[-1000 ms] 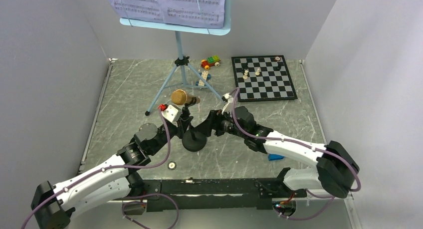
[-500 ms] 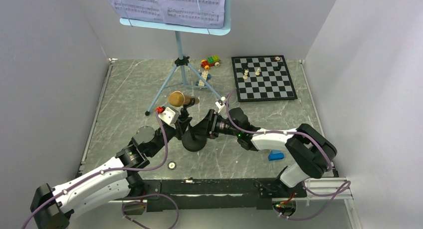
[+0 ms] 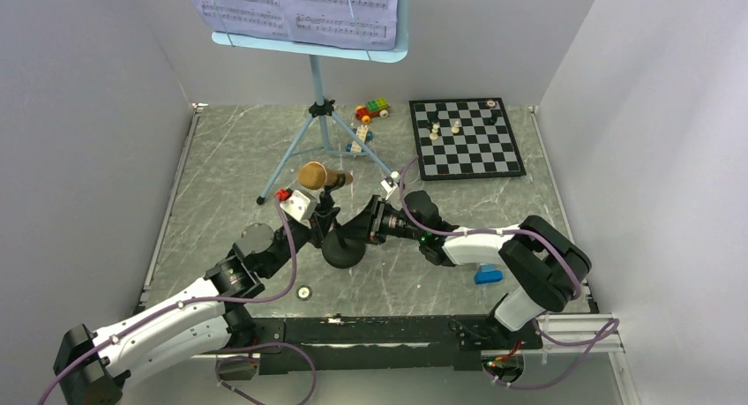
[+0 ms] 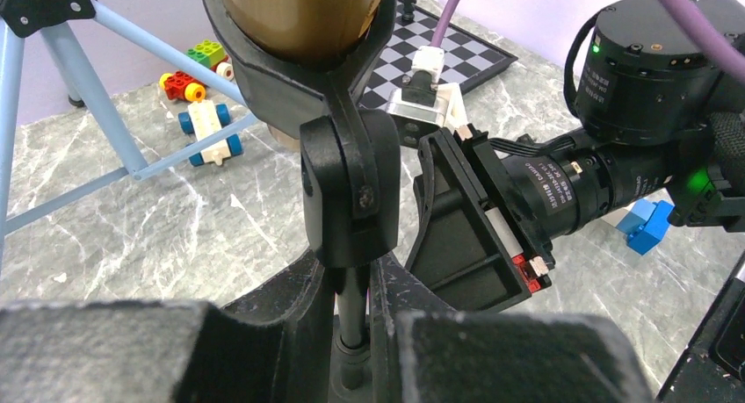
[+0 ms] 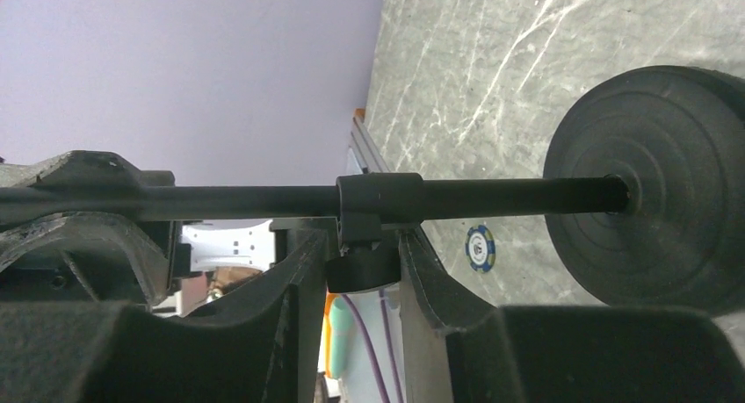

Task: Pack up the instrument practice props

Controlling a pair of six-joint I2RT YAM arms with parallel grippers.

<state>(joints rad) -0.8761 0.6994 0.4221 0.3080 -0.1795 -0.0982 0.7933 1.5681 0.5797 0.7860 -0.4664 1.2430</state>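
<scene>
Right arm has swung in from the right since a second ago, elbow now folded back near the blue block [image 3: 487, 275]; its jaws have narrowed; left arm unchanged.

Top view: mic stand [image 3: 343, 250] sits mid-table, just near of the music stand [image 3: 316, 78] legs; microphone [image 3: 316, 174] clipped on top, lying roughly level; left gripper [image 3: 322, 221] on the pole from the left, right gripper [image 3: 353, 231] on it from the right, lower down by the base; sheet-music pages [image 3: 300, 3] on the music stand desk at the far wall; chessboard [image 3: 466, 138] far right, toy brick car [image 3: 372, 111] just left of it; round chip [image 3: 304, 291] on the table [image 3: 220, 167], near of the base.

Left wrist view: left fingers [image 4: 272, 320] closed narrow on the thin black pole just below the clip joint, touching it on both sides; microphone [image 4: 299, 17] body fills the top of frame in the clip; right gripper body right behind the pole; blue block [image 4: 646, 227] at right.

Right wrist view: pole runs across frame to the round base [image 5: 650, 183]; right fingers [image 5: 294, 289] sit either side of the collar knob on the pole, mostly closed, no gap visible on either side, so gripping the mic stand there; chip [image 5: 480, 247] beyond on the table.
</scene>
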